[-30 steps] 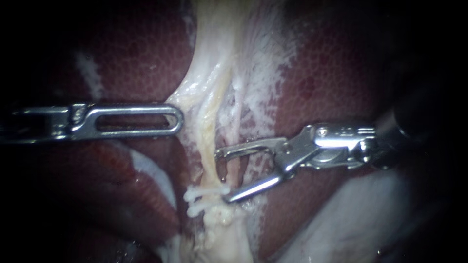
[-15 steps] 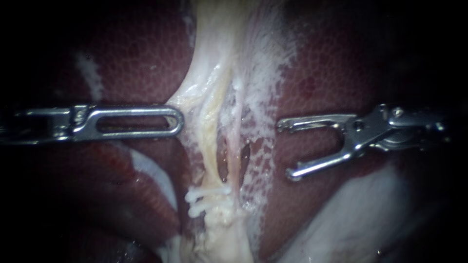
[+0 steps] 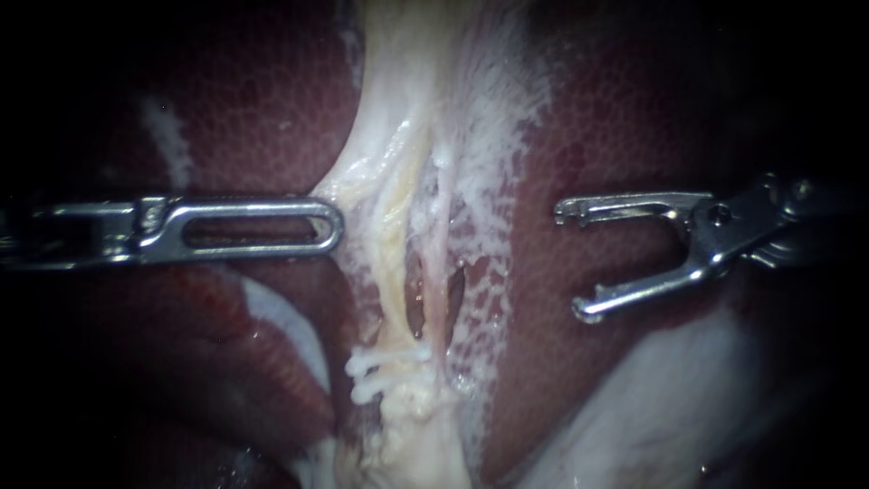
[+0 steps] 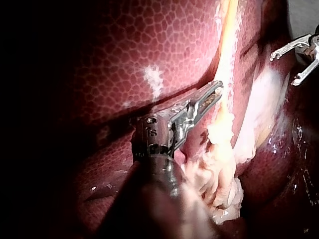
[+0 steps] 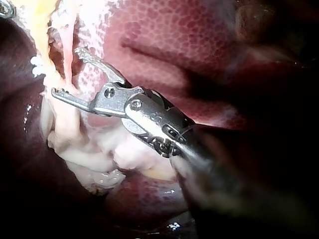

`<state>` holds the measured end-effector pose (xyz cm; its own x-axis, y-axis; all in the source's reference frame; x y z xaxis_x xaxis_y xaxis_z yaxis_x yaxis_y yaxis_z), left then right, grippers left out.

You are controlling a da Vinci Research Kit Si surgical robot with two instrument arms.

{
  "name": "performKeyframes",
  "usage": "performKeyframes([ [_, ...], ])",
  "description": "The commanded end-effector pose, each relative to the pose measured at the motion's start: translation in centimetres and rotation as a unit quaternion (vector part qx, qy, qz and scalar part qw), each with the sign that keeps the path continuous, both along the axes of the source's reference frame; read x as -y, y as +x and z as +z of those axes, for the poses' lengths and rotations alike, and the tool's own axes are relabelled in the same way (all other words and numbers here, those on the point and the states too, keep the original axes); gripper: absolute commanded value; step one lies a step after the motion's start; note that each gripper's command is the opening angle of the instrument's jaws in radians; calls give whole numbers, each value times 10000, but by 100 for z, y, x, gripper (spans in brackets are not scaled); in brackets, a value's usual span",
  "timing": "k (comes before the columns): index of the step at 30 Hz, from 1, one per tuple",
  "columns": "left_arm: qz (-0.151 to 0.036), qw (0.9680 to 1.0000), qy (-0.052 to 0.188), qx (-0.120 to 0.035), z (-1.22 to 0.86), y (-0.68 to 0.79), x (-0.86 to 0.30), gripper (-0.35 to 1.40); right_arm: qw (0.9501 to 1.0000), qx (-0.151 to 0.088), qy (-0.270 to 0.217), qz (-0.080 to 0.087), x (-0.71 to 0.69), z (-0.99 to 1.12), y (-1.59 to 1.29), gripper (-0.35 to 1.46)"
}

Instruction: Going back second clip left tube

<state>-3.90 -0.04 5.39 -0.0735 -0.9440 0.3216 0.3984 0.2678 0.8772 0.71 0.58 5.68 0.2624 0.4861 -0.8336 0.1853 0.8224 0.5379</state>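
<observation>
Gaping empty at mid right, the right instrument (image 3: pixel 572 263) has the upright, clipped left tube (image 3: pixel 389 263) leftward, nearer the left instrument (image 3: pixel 326 226), whose jaws seem shut.

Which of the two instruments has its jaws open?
The right instrument: a wide, empty gap shows between its jaws. On the left instrument they lie together.

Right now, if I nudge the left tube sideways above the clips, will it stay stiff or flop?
Probably floppy: the left tube is a thin pale strand among loose white tissue, so it should bend. Likely slippery, since the tissue around it glistens wet. Possibly fragile by the clips, where it is pinched; push gently.
</observation>
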Motion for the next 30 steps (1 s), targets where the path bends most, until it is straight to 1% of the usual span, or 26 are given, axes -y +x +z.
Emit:
performKeyframes([
  [1,-2,10000,1,-3,0,0,0,-35,10000,5,-1,1,0,1,0,60],
  [5,-4,10000,1,-4,0,-1,0,-35,10000,-20,3,-29,2,2,3,60],
  [12,-7,10000,-1,-6,1,-2,0,-35,9999,-62,-6,-80,10,6,11,60],
  [17,-11,10000,-2,-8,1,-3,0,-35,9999,-63,-8,-82,10,7,11,60],
  [20,-22,10000,-11,-18,3,-8,1,-35,9999,-63,-8,-82,10,7,11,60],
  [24,-39,10000,-12,-27,12,-17,7,-35,9999,-63,-8,-82,10,7,11,60],
  [30,-15,10000,-28,-12,35,-28,12,-35,9999,-63,-8,-83,10,7,11,60],
])
